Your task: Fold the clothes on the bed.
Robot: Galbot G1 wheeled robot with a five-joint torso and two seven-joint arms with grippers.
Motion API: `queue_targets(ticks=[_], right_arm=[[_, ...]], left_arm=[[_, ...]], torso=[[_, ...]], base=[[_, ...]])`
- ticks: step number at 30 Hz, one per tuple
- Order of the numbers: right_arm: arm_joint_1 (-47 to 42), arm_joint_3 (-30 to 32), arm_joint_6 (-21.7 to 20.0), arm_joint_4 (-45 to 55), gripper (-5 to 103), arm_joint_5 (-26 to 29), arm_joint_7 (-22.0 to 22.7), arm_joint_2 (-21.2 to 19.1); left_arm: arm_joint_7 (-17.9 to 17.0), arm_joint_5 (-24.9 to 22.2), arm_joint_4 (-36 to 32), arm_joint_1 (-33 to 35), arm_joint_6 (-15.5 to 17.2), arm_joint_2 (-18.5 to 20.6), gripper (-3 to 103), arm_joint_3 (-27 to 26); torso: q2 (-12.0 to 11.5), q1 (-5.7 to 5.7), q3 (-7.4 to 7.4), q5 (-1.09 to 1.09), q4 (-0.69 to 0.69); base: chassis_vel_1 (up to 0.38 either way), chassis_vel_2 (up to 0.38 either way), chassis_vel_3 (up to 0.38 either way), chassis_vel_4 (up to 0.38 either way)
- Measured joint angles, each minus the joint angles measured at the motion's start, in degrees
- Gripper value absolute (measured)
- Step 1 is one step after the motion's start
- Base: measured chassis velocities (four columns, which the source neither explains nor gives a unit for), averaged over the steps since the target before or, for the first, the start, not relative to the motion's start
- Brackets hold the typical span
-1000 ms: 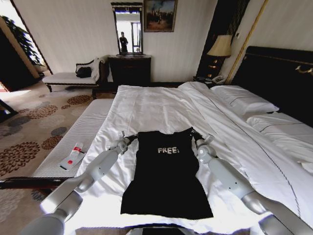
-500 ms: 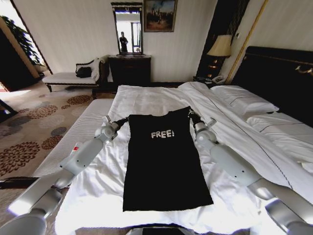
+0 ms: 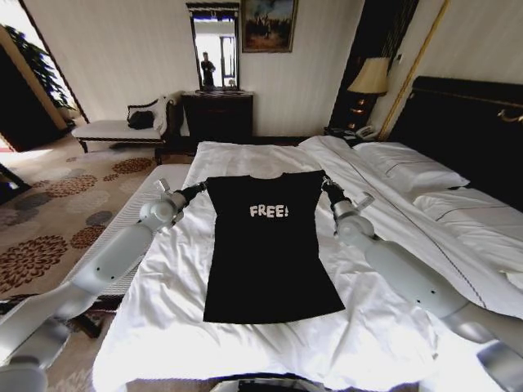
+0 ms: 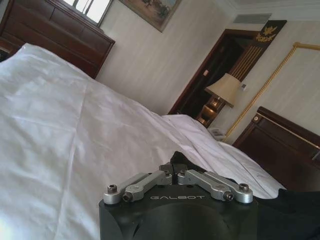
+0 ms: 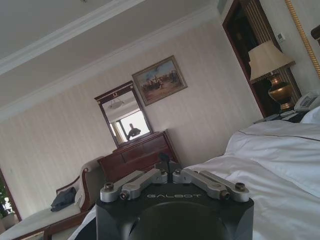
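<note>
- A black short-sleeved T-shirt of soft fabric with white "FREE!" lettering (image 3: pixel 265 245) is held spread out between the two grippers, above the large double bed with white sheets and a dark headboard (image 3: pixel 245 167).
- The left gripper (image 3: pixel 198 189) is clenched on the shirt's shoulder corner on its own side; in the left wrist view, a fold of black cloth is seen pinched between the closed metal fingers (image 4: pixel 167 176) of this gripper (image 4: pixel 174 172).
- The right gripper (image 3: pixel 326 184) is clamped in the same way on the opposite shoulder corner; in the right wrist view, its fingers (image 5: pixel 150 178) are drawn together at the tip of the gripper (image 5: pixel 170 172).
- The top edge of the shirt is stretched nearly straight from one gripper to the other, with the lettering just below that edge.
- From the grippers the shirt runs back toward the robot, and its lower hem is laid on the white sheet.
</note>
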Motion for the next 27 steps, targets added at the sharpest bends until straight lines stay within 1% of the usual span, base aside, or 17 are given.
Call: queue_targets(ticks=[1, 2, 3, 6, 7, 10, 11, 12, 16, 17, 18, 20, 21, 23, 25, 26, 27], right_arm=[[-1.9, 0.9, 0.0, 1.8, 0, -0.3, 0.4, -1.1], [-1.9, 0.9, 0.0, 1.8, 0, -0.3, 0.4, -1.1], [-4.7, 2.3, -0.1, 3.8, 0, -0.7, 0.8, -2.0], [-13.9, 6.3, -0.9, 6.9, 0, -2.5, 2.1, -3.1], [-13.9, 6.3, -0.9, 6.9, 0, -2.5, 2.1, -3.1], [-22.3, 10.0, -1.6, 7.7, 0, -4.7, 3.6, -3.2], [-24.4, 11.2, -1.6, 7.8, 0, -5.6, 3.7, -3.1], [-24.4, 11.2, -1.6, 7.8, 0, -5.6, 3.7, -3.1], [-33.2, 16.6, -1.6, 8.3, 0, -8.9, 3.6, -1.0], [-33.2, 16.6, -1.6, 8.3, 0, -8.9, 3.6, -1.0], [-35.6, 17.9, -1.5, 8.4, 0, -9.9, 3.6, -0.3], [-39.7, 19.8, -1.5, 8.8, 0, -11.3, 3.6, 0.8], [-39.7, 19.8, -1.5, 8.8, 0, -11.3, 3.6, 0.8], [-43.2, 21.3, -1.6, 9.0, 0, -12.4, 3.7, 2.1], [-45.3, 21.8, -1.6, 9.0, 0, -14.0, 3.9, 3.5], [-45.3, 21.8, -1.6, 9.0, 0, -14.0, 3.9, 3.5], [-46.3, 22.0, -1.6, 9.0, 0, -15.1, 4.1, 4.5]], left_arm=[[-0.3, -0.1, -3.3, 4.1, 0.0, 0.6, 0, -2.3], [-0.3, -0.1, -3.3, 4.1, 0.0, 0.6, 0, -2.3], [-0.7, -0.2, -7.3, 9.0, 0.2, 1.0, 0, -5.1], [-2.7, 1.1, -16.3, 21.6, 1.1, 1.1, 0, -12.3], [-2.7, 1.1, -16.3, 21.6, 1.1, 1.1, 0, -12.3], [-4.1, 2.6, -22.8, 32.5, 1.9, 0.1, 0, -19.2], [-4.2, 2.7, -24.3, 35.1, 2.0, -0.3, 0, -21.0], [-4.2, 2.7, -24.3, 35.1, 2.0, -0.3, 0, -21.0], [-4.9, 1.9, -30.1, 45.9, 2.5, -2.4, 0, -27.7], [-4.9, 1.9, -30.1, 45.9, 2.5, -2.4, 0, -27.7], [-5.3, 2.0, -31.4, 48.7, 2.7, -3.1, 0, -29.0], [-6.1, 2.8, -33.3, 52.3, 3.2, -4.3, 0, -31.0], [-6.1, 2.8, -33.3, 52.3, 3.2, -4.3, 0, -31.0], [-6.8, 4.7, -34.4, 55.6, 3.6, -5.7, 0, -32.1], [-7.2, 6.7, -34.8, 57.4, 3.7, -6.9, 0, -32.2], [-7.2, 6.7, -34.8, 57.4, 3.7, -6.9, 0, -32.2], [-7.5, 7.5, -34.9, 58.0, 3.9, -7.3, 0, -32.2]], torso=[[0.0, 0.0, 0.0, 0.01, 0.0], [0.0, 0.0, 0.0, 0.01, 0.0], [0.0, 0.0, -0.01, 0.02, 0.06], [0.0, 0.0, 0.0, 0.02, 0.05], [0.0, 0.0, 0.0, 0.02, 0.05], [0.0, 0.0, 0.0, 0.04, 0.01], [0.0, 0.0, 0.0, 0.04, 0.0], [0.0, 0.0, 0.0, 0.04, 0.0], [0.0, 0.01, 0.0, 0.04, 0.01], [0.0, 0.01, 0.0, 0.04, 0.01], [0.0, 0.01, 0.01, 0.03, 0.05], [0.0, 0.02, 0.01, 0.04, 0.04], [0.0, 0.02, 0.01, 0.04, 0.04], [0.0, 0.01, 0.01, 0.03, 0.0], [0.0, 0.01, 0.0, 0.04, 0.01], [0.0, 0.01, 0.0, 0.04, 0.01], [0.0, 0.01, 0.01, 0.03, 0.03]], base=[[0.0, 0.0, 0.0, 0.0], [0.0, 0.0, 0.0, 0.0], [0.0, 0.0, 0.0, 0.0], [0.0, 0.0, 0.0, 0.0], [0.0, 0.0, 0.0, 0.0], [0.0, 0.0, 0.0, 0.0], [0.0, 0.0, 0.0, 0.0], [0.0, 0.0, 0.0, 0.0], [0.0, 0.0, 0.0, 0.0], [0.0, 0.0, 0.0, 0.0], [0.0, 0.0, 0.0, 0.0], [0.0, 0.0, 0.0, 0.0], [0.0, 0.0, 0.0, 0.0], [0.0, 0.0, 0.0, 0.0], [0.0, 0.0, 0.0, 0.0], [0.0, 0.0, 0.0, 0.0], [0.0, 0.0, 0.0, 0.0]])
